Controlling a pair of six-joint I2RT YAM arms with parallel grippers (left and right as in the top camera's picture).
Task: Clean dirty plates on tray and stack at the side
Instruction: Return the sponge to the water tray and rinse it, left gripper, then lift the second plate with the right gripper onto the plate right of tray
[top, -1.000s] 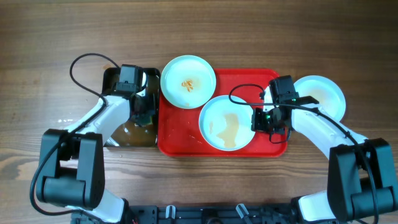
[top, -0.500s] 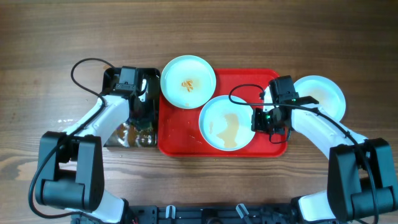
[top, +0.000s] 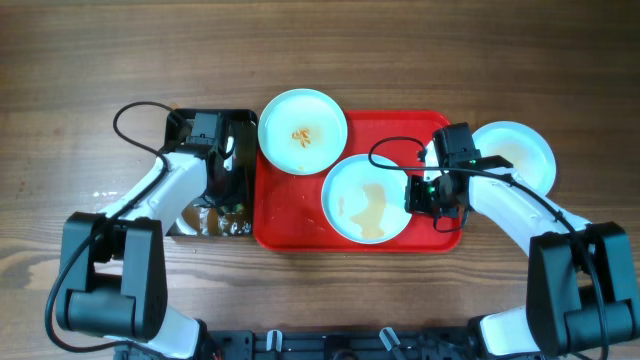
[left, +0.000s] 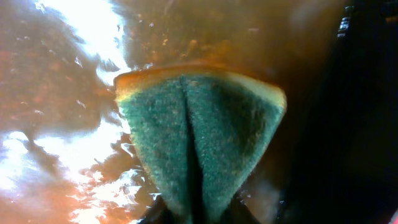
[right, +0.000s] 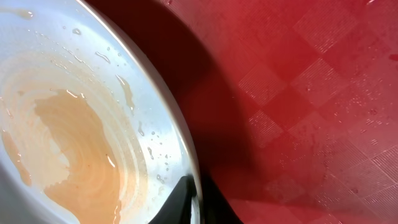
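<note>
The left gripper (left: 196, 214) was clamped on a folded green-and-yellow sponge (left: 199, 137), which stuck out ahead of it over brownish water in the black tray (top: 172, 122). The right gripper (right: 198, 204) was pinched narrow on the rim of a sauce-smeared plate (right: 74, 112) lying on the red tray (right: 298, 93) beneath it. Beyond that plate, a second plate (top: 303, 130) overhung the tray's far edge. A third plate (top: 520, 155) sat on the tabletop (top: 400, 50) behind the right gripper.

Left arm bent inward, left gripper (top: 231, 188) pointing down, pinched on a sponge (left: 199, 137) — right arm bent inward too, right gripper (top: 415, 194) nipping a plate (top: 365, 200) by its rim.
</note>
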